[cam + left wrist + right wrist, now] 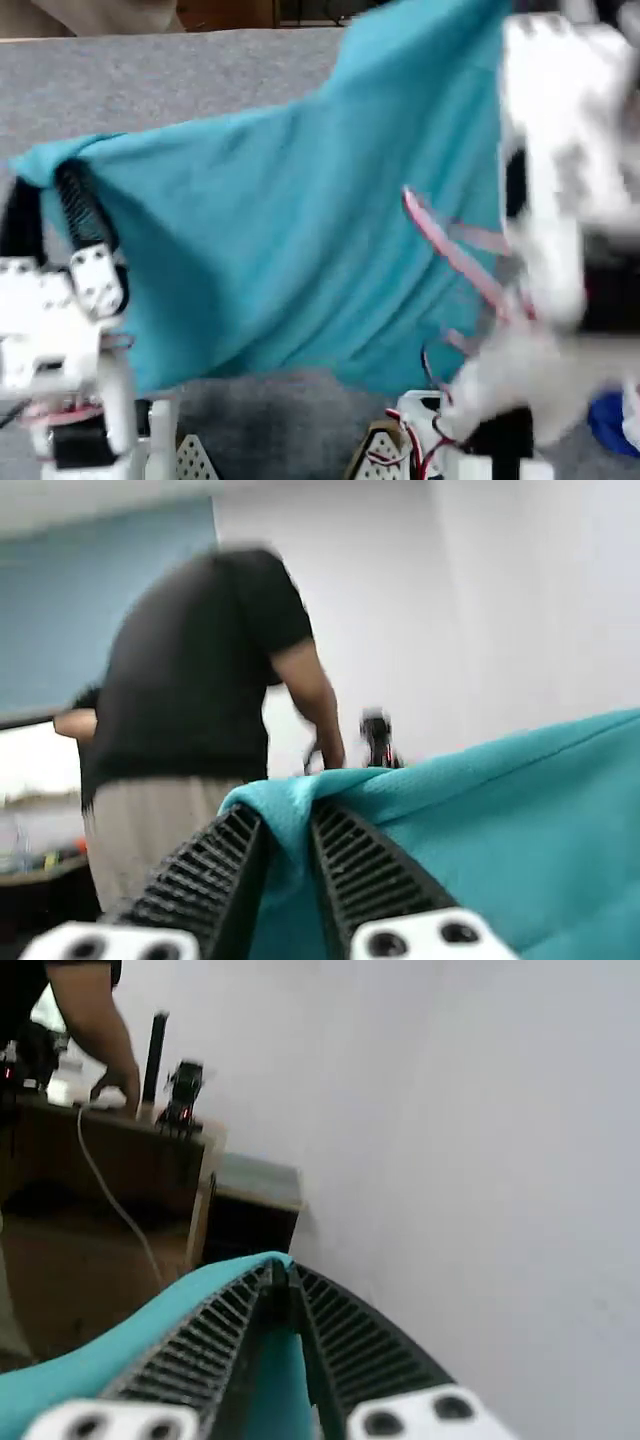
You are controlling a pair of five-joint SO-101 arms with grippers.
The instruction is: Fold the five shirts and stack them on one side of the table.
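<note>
At the left side of the grey fabric-covered table (150, 80) stood the left arm (60, 330), white-bodied with black ribbed fingers. Its left gripper (68, 178) was raised and had hold of one corner of the teal knit shirt (290, 240). From the left wrist view the left gripper (285, 822) had its two ribbed fingers (215, 865) drawn close on a bunched fold of the teal shirt (520, 820), which welled up between the tips and ran off to one side as a taut sheet. Across the middle of the table the shirt hung spread wide in the air between the two arms. Its top edge climbed from the low left corner up to the far right, and its lower edge dangled loose just above the arm bases. I could not tell whether that lower edge brushed the table. Grey table showed beyond the shirt and again in a strip beneath it. Over on the right, the right arm (550, 170) rose tall and blurred in front of the cloth, a white mass with pink and red wires (450, 250) trailing down across the teal. In the right wrist view the right gripper (280, 1272) had its fingers (350, 1325) pressed together at the tips, nipping a thin edge of the shirt (110, 1360), which curved away below along one finger. Down by the right arm's base, at the table's near right corner, lay a small blue object (610, 420) that I could not make out.
</note>
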